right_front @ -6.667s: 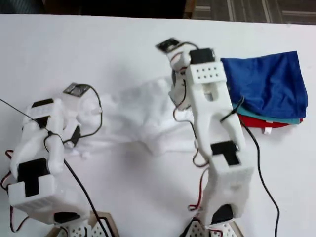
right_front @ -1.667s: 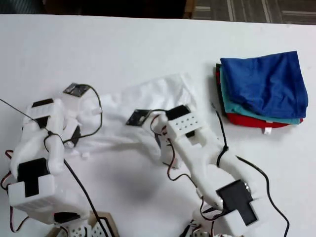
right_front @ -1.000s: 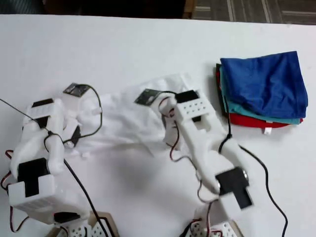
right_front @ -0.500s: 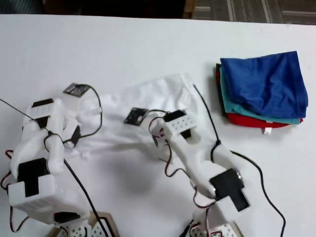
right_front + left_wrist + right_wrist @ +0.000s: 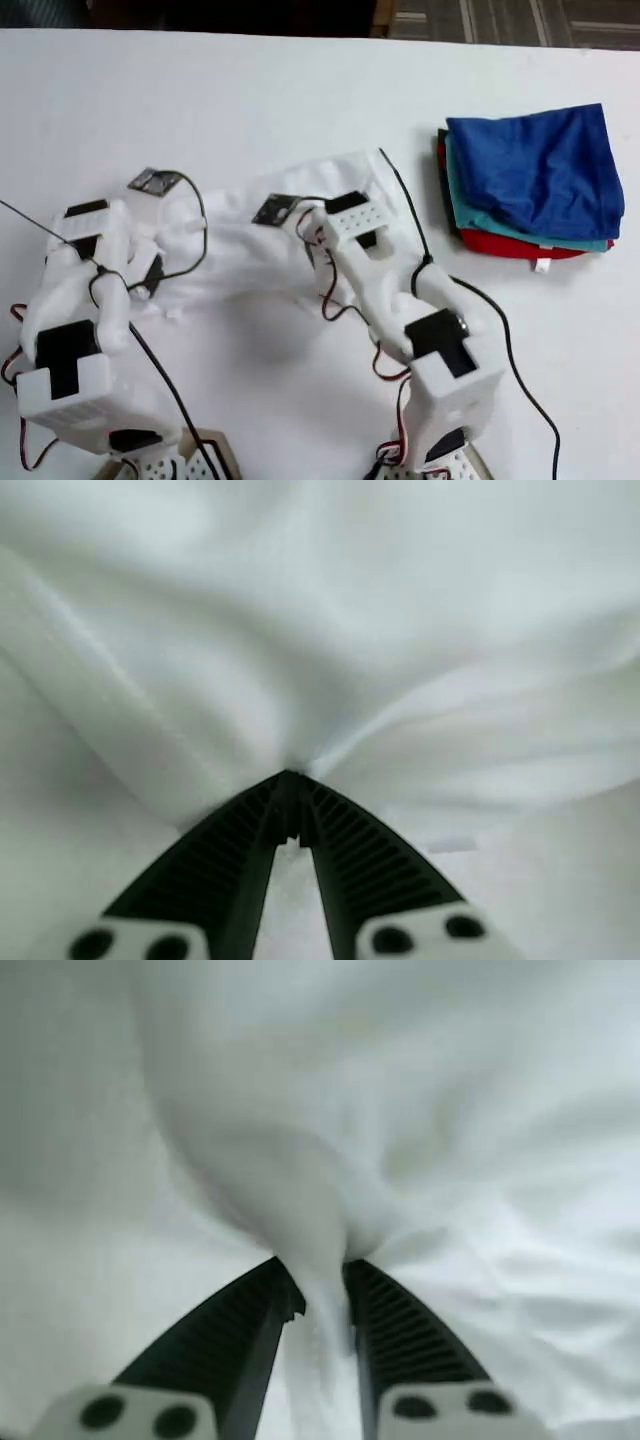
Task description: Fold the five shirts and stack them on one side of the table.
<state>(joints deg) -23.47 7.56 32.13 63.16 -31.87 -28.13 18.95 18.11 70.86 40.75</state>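
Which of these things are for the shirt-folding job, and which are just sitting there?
For the job: white shirt, stack of folded shirts, left pincer and right pincer, both shut on the white shirt.
Just there: table, floor beyond it.

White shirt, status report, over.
Left gripper shut on white shirt. Right gripper shut on a bunched fold of it. Shirt crumpled mid-table, not yet folded. Stack of folded shirts lies apart, blue on top.

A white shirt (image 5: pixel 340 175) lies rumpled across the middle of the table (image 5: pixel 200 90); a stack of folded shirts (image 5: pixel 535 165), blue on top, sits to its right.
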